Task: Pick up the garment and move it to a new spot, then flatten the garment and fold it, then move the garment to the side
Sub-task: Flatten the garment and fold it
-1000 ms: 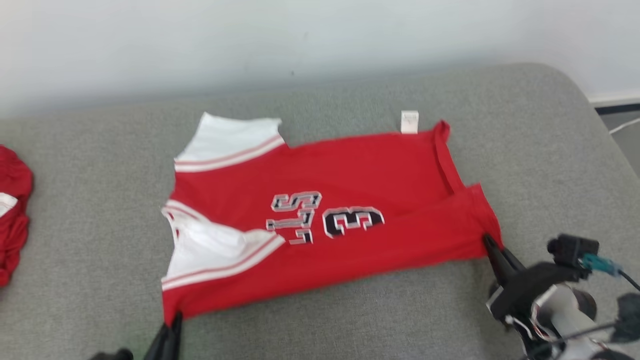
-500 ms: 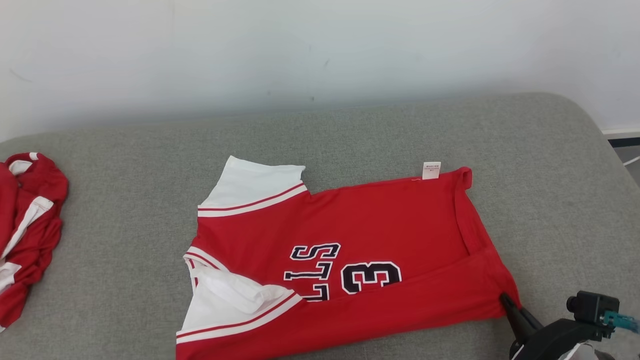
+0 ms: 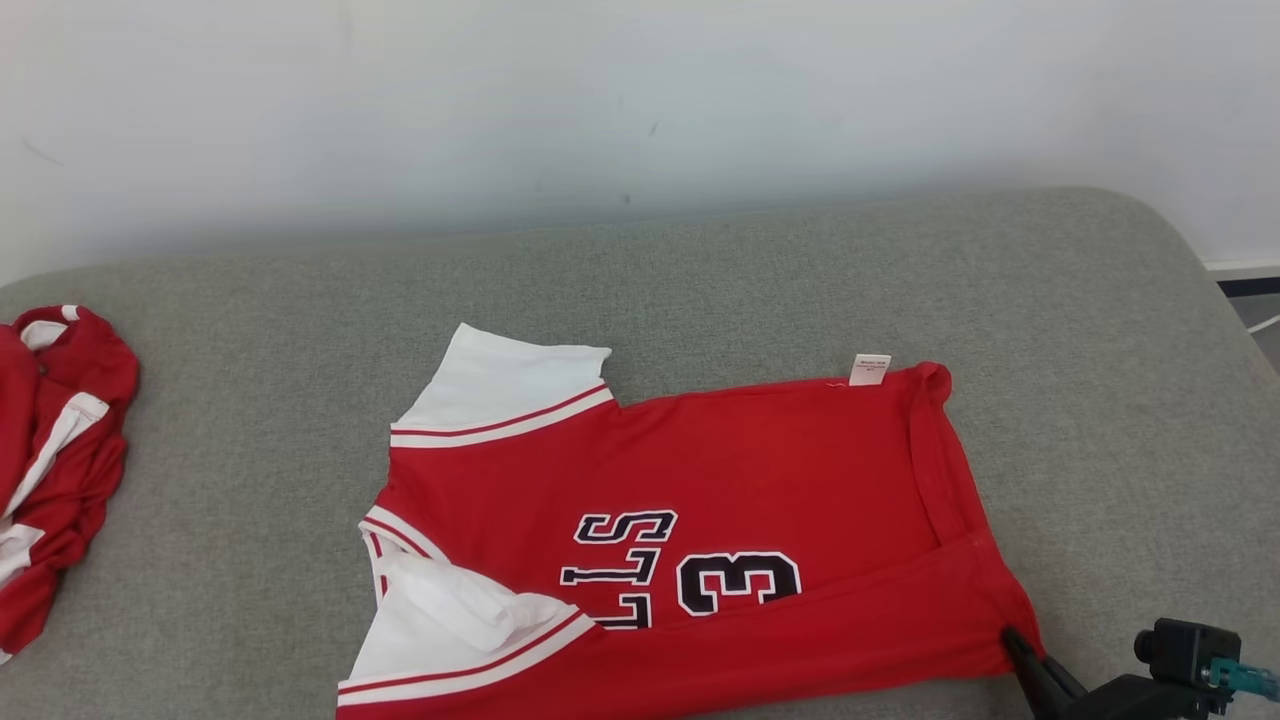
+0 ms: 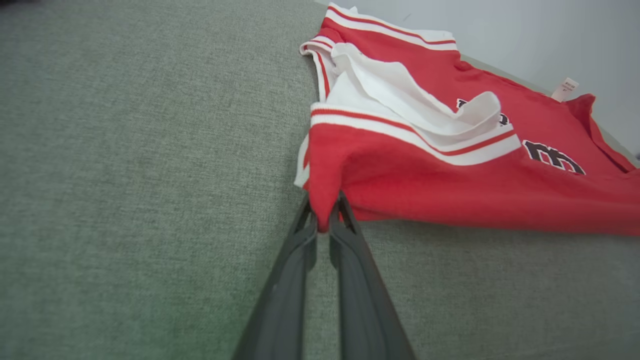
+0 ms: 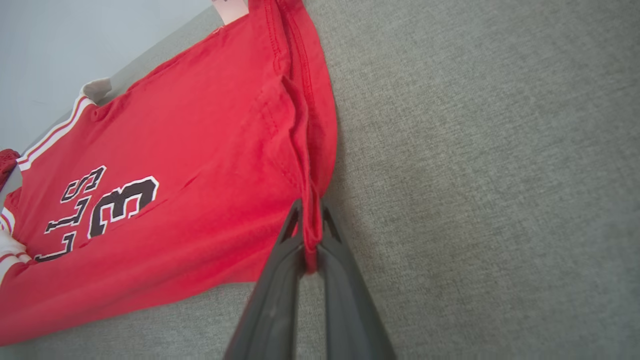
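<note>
The garment (image 3: 700,500) is a red jersey with white sleeves and a black "3", spread on the grey cushion with its near long edge folded over. In the left wrist view my left gripper (image 4: 322,220) is shut on the garment's (image 4: 425,170) red corner beside the white sleeve. My right gripper (image 5: 310,235) is shut on the bunched hem corner of the garment (image 5: 175,165) in the right wrist view. At the lower right of the head view my right gripper (image 3: 1012,640) pinches the garment's near right corner.
A second red and white garment (image 3: 50,460) lies crumpled at the cushion's left edge. The grey cushion (image 3: 750,270) ends at a white wall behind and rounds off at the right. A small white label (image 3: 869,368) sticks out of the garment's far edge.
The head camera has tilted, so the whole picture has dropped and my left gripper has left the frame. Both grips hold; the garment's near edge has slid slightly towards me.
</note>
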{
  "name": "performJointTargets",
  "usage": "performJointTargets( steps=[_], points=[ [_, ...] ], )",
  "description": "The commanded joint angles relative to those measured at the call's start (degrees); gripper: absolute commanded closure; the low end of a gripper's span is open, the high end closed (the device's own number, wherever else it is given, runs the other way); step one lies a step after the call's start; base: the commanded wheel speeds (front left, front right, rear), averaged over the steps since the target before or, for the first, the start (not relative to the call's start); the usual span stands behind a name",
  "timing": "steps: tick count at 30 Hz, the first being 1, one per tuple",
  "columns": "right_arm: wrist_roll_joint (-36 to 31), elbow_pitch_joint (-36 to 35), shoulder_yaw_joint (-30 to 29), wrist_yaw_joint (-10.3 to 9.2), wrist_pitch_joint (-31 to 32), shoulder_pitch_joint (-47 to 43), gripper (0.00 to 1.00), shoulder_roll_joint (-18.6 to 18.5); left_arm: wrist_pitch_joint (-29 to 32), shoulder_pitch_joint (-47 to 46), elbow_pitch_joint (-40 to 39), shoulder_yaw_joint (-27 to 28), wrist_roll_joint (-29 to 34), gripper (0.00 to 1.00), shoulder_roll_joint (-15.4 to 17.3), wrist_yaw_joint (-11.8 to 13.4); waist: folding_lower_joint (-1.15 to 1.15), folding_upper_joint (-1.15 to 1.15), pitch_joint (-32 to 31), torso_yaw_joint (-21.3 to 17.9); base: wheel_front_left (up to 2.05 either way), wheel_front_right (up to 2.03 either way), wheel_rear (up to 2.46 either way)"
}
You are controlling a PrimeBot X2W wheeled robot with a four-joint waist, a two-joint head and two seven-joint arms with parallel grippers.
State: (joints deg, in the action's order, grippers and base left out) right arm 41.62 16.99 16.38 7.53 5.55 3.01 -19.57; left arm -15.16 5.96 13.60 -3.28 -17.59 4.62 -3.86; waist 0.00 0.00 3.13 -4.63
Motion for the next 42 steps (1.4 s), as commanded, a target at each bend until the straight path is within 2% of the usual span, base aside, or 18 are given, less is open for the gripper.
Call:
performJointTargets(
  steps=[1, 14, 15, 16, 17, 18, 19, 30, 36, 42],
  points=[
    [-0.72, -0.45, -0.93, -0.07, 0.46, -0.92, 1.00, 0.18, -0.13, 0.81, 0.19, 0.54, 0.45, 1.00, 0.22, 0.17, 0.00, 0.00, 0.04, 0.08, 0.00, 0.00, 0.00],
    [-4.45, -2.72, -4.75, -0.08, 4.28, -3.72, 1.00, 2.98, -0.12, 0.78, 3.01, 1.62, 1.33, 1.00, 0.07, 0.23, 0.00, 0.00, 0.51, 0.40, 0.00, 0.00, 0.00],
    [-4.84, -2.82, -5.04, -0.08, 4.31, -3.76, 0.96, 3.08, -0.12, 0.40, 3.18, 1.55, 1.32, 1.00, -0.01, 0.11, 0.00, 0.00, 0.50, 0.44, 0.00, 0.00, 0.00],
    [-5.48, -3.05, -5.41, -0.08, 3.96, -3.65, 0.71, 3.14, -0.12, 0.16, 3.18, 1.55, 1.46, 0.89, -0.09, 0.01, 0.00, 0.00, 0.46, 0.46, 0.00, 0.00, 0.00],
    [-5.68, -3.26, -5.67, -0.08, 3.72, -3.58, 0.10, 3.37, -0.12, 0.00, 2.92, 1.68, 1.51, 0.53, -0.19, -0.02, 0.00, 0.00, 0.44, 0.48, 0.00, 0.00, 0.00],
    [-5.96, -3.40, -5.85, -0.07, 3.59, -3.57, 0.00, 3.67, -0.12, -0.06, 2.45, 1.92, 1.50, 0.09, -0.28, -0.04, 0.00, 0.00, 0.42, 0.50, 0.00, 0.00, 0.00],
    [-6.15, -3.61, -5.98, -0.07, 3.44, -3.58, 0.00, 3.92, -0.12, 0.05, 2.12, 2.05, 1.53, 0.00, -0.44, -0.07, 0.00, 0.00, 0.38, 0.52, 0.00, 0.00, 0.00],
    [-9.19, -7.93, -5.64, -0.07, -2.15, -2.07, 0.00, 4.51, -0.12, -0.33, -4.33, 5.20, 3.79, 0.00, -1.27, -0.21, 0.00, 0.00, 0.12, 0.78, 0.00, 0.00, 0.00],
    [-9.83, -10.57, -0.26, -0.07, -8.85, -0.36, 0.00, 1.69, -0.12, -0.80, -9.71, 6.59, 7.64, 0.00, -1.57, 0.94, 0.00, 0.00, -0.21, 1.28, 0.00, 0.00, 0.00],
    [-12.63, -10.28, 1.85, -0.07, -16.33, 1.34, 0.00, 0.03, -0.12, -2.54, -12.52, 7.51, 9.37, 0.00, -1.66, 2.86, 0.00, 0.00, -0.45, 1.91, 0.00, 0.00, 0.00]
  ],
)
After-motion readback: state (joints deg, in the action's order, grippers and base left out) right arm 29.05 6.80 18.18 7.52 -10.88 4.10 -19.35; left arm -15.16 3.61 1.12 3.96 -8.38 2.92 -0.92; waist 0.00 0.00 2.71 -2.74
